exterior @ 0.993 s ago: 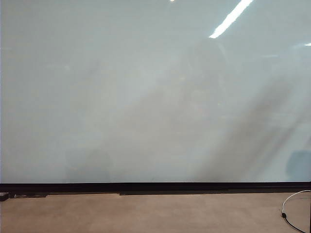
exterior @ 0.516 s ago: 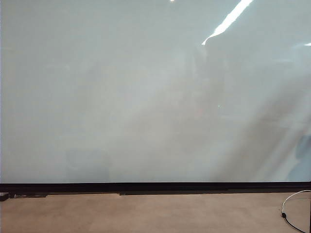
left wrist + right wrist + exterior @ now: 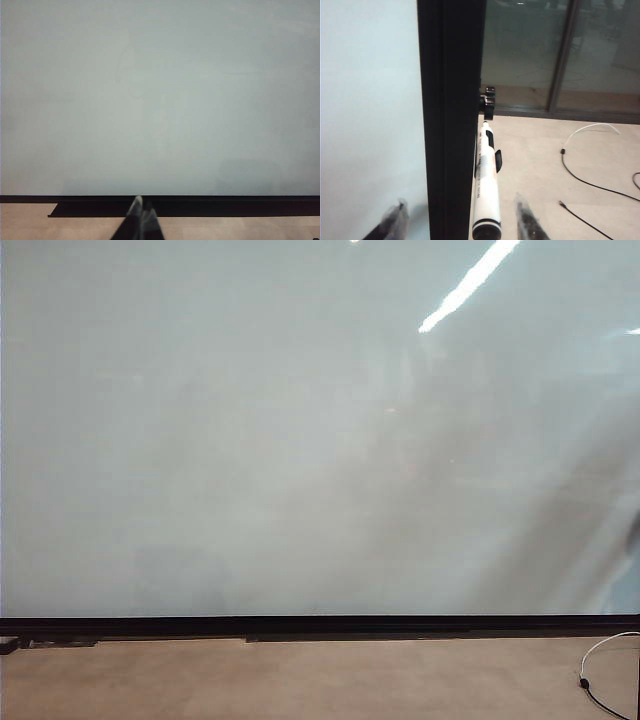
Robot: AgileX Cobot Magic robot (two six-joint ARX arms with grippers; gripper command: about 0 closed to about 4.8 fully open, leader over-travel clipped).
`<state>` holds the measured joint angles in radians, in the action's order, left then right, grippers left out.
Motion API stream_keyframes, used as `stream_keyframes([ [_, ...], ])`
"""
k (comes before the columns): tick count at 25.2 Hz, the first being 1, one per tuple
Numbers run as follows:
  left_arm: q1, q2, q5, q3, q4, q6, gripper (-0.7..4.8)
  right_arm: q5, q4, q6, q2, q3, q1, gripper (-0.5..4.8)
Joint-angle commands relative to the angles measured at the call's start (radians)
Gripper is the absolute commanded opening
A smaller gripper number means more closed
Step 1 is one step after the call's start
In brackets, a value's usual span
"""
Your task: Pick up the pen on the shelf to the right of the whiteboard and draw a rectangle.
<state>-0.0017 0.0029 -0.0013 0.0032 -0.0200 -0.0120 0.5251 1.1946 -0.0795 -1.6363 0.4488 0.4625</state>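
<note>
We see large glossy pale whiteboard (image 3: 300, 440) blank, rectangle undrawn. Slim white black-tipped pen (image 3: 486, 190) ungrasped, at twelve o'clock between spread right gripper (image 3: 460, 222) fingers. Left gripper (image 3: 141, 220) pinched together, empty.

The right gripper (image 3: 460, 222) is seen with jaws spread wide; the whiteboard's black edge frame (image 3: 452, 115) rises between its fingertips, beside the pen (image 3: 486, 190). Open floor (image 3: 545, 165) is left beyond the pen, crossed only by loose cables (image 3: 585, 177). Before the left gripper (image 3: 141, 212), jaws together, the whiteboard (image 3: 160, 95) blocks the way.
</note>
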Motion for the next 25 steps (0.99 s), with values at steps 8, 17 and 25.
stream_keyframes([
  [8,0.0,0.0,0.002,0.003,0.006,0.004,-0.04,0.06,0.104,0.028,-0.132,0.071,0.016,2.75],
  [17,0.0,0.0,0.002,0.003,0.006,0.004,-0.04,0.08,0.171,0.069,-0.246,0.14,0.016,2.74],
  [25,0.0,0.0,0.002,0.003,0.006,0.004,-0.04,0.083,0.171,0.078,-0.254,0.16,0.015,2.74],
])
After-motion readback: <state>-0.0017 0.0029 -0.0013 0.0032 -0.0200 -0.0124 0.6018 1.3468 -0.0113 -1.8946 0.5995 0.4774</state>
